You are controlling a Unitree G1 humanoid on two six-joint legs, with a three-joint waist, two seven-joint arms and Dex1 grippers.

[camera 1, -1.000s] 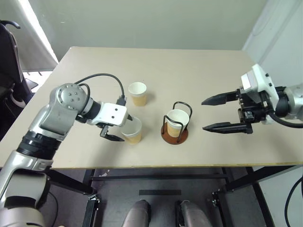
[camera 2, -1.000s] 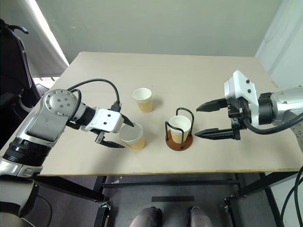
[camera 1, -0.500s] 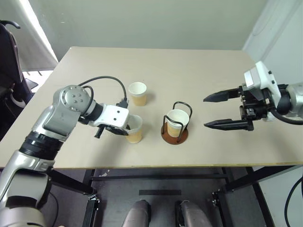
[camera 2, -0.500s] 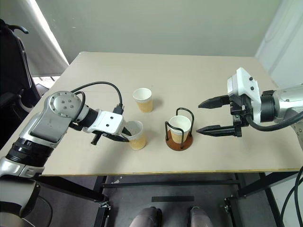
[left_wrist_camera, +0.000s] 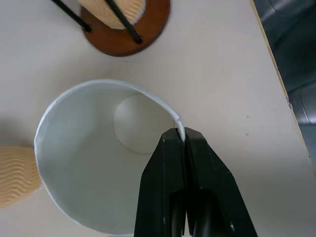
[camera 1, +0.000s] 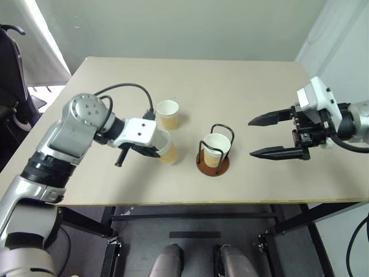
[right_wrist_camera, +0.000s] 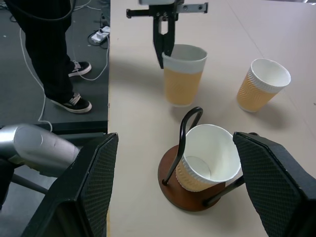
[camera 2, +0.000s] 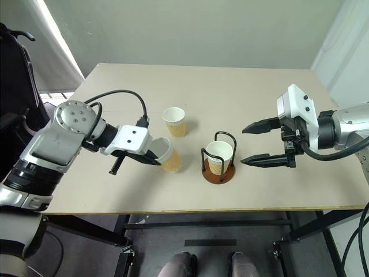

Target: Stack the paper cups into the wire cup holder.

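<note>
We have our left tool [left_wrist_camera: 183, 139] pinched shut on the rim of one paper cup [camera 1: 166, 149], one finger inside the wall and one outside, because a thin rolled edge gives a firmer hold than the tapered body would. This held cup sits tilted with its base toward the wire cup holder [camera 1: 214, 151], apparently lifted off the tabletop [camera 1: 230, 86], though we cannot be sure its base is fully clear. The holder stands toward the front edge, near the middle, and already carries a seated cup [camera 1: 216, 148] leaning inside the loops. The far cup [camera 1: 168, 113] stands upright just behind the held one, toward the back edge. Our right tool [camera 1: 275, 135] hangs partly open and empty beside the holder, on its right-edge side, probably ready to steady it while we nest the cup.
</note>
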